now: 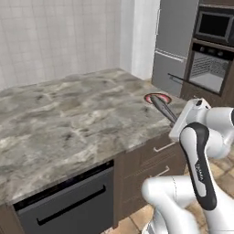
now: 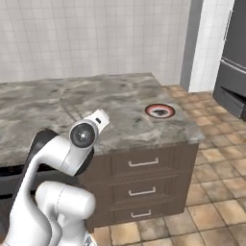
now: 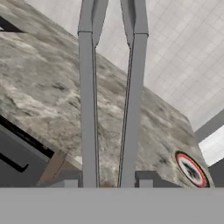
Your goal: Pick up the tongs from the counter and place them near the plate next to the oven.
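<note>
A grey-beige marbled counter (image 1: pixel 68 119) runs beneath a white tiled wall (image 1: pixel 55 36), with the black wall oven (image 1: pixel 211 59) standing beyond its far end. The gripper (image 3: pixel 111 183) pinches the slim grey tongs (image 3: pixel 89 109) by both arms, holding them above the counter. Their free end juts well away from the red-rimmed plate (image 1: pixel 157 98), which sits at the counter's oven-side corner.

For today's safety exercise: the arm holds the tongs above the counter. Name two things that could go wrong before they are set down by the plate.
1. The tongs are long and held at one end, so their far tips could strike the plate.
2. The plate sits near the counter edge, so tongs put down beside it might slide off.
</note>
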Robot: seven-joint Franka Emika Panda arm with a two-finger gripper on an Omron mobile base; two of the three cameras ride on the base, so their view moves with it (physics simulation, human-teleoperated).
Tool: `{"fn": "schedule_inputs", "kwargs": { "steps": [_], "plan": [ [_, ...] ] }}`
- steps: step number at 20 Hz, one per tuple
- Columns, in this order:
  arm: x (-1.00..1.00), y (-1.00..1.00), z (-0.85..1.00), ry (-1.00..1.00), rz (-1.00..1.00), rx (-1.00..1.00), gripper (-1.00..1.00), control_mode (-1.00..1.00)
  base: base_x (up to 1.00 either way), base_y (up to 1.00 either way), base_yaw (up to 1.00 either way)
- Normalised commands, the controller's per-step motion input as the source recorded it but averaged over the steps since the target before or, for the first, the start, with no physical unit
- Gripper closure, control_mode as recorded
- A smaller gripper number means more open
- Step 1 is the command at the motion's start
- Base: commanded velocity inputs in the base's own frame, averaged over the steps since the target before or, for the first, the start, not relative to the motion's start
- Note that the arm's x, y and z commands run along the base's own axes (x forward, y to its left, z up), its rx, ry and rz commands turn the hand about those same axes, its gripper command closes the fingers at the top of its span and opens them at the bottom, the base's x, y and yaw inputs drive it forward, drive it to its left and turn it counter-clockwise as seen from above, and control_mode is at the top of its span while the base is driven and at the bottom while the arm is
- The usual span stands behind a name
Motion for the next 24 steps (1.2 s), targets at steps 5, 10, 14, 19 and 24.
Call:
{"fn": "schedule_inputs", "kwargs": {
  "steps": [5,10,14,19,24],
  "plan": [
    [0.0,0.0,0.0,0.0,0.0,0.0,1.0,1.0,0.91,-0.59,0.24],
    [0.0,0.0,0.0,0.0,0.0,0.0,1.0,1.0,0.92,-0.26,0.35],
    [0.0,0.0,0.0,0.0,0.0,0.0,1.0,1.0,0.86,-0.35,0.32],
    [0.29,-0.07,-0.29,0.27,0.05,0.01,1.0,-1.0,0.29,-0.1,0.09],
    [0.61,-0.09,-0.66,0.79,-0.05,0.02,1.0,-1.0,0.0,0.0,0.0]
  ]
}}
